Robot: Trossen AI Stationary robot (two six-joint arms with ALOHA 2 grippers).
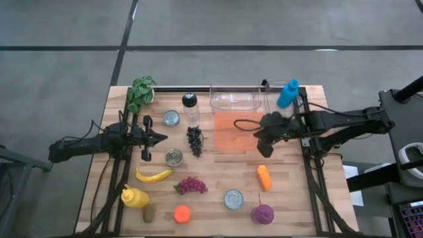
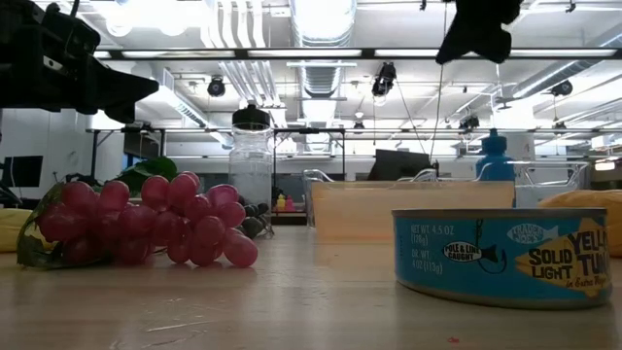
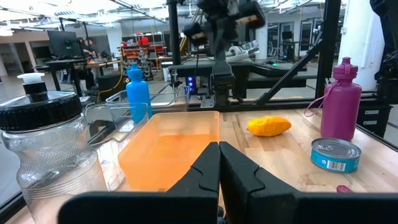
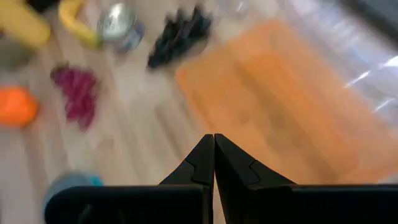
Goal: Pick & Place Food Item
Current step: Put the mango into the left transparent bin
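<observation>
Left tool (image 1: 163, 138) pressed together, empty, above worktop (image 1: 218, 178) left side near tin can (image 1: 174, 157). Dark grapes (image 1: 194, 140) beside orange tray (image 1: 232, 131). Right tool (image 1: 262, 151) pressed together, empty, at tray's right edge. Carrot (image 1: 264, 177) below it.

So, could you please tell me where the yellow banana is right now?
In the high view the yellow banana lies on the table's left half, between a small tin can and the yellow squeeze bottle.
</observation>
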